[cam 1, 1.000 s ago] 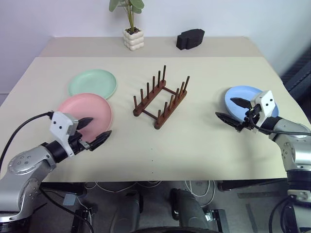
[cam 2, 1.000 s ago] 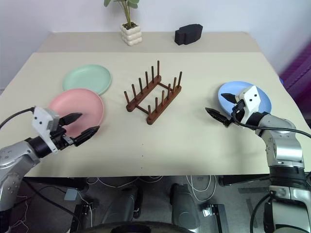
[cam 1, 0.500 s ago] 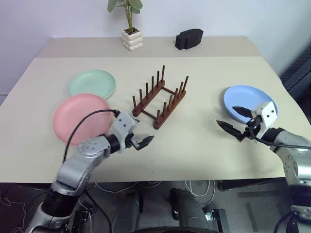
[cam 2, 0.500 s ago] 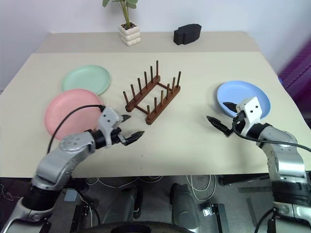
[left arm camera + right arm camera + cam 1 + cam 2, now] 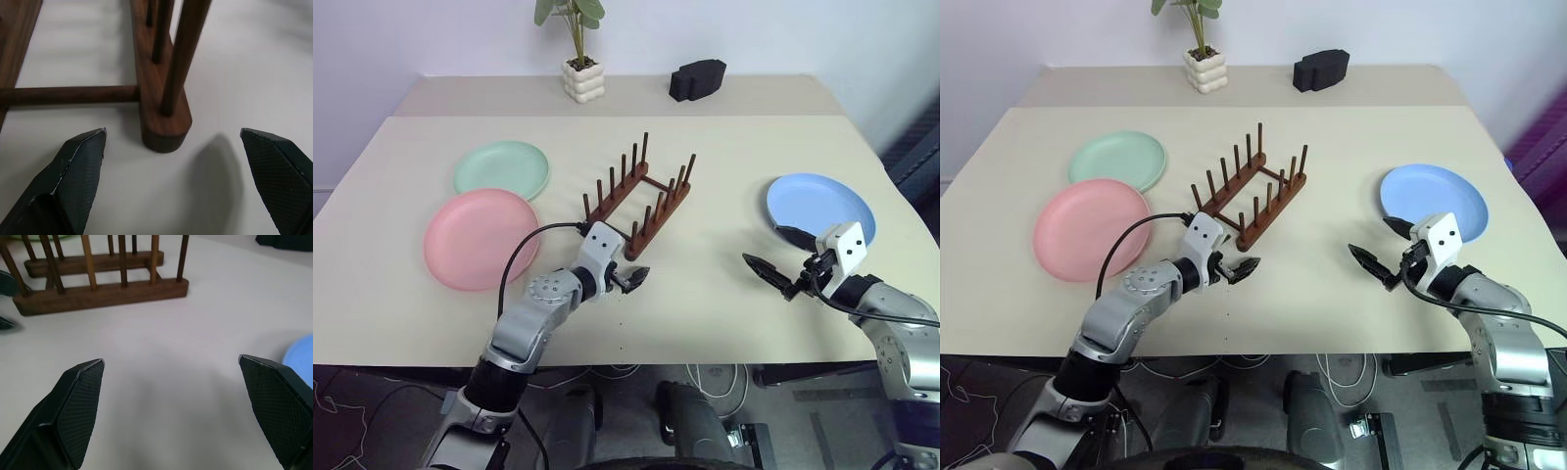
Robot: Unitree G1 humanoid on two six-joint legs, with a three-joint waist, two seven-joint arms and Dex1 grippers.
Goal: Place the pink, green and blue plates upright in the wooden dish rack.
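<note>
No plate racked yet — left gripper (image 5: 628,278), jaws spread and empty, sits at the wooden dish rack (image 5: 639,203)'s six o'clock end; probably bracing it comes next.

Both eye views look forward and down from head height over the whole bench (image 5: 724,294), sharing the wooden dish rack (image 5: 639,197) at centre. The left wrist view sits very close to the rack's near rail end (image 5: 164,122); the right wrist view faces the same rack (image 5: 98,289) from farther off.
</note>
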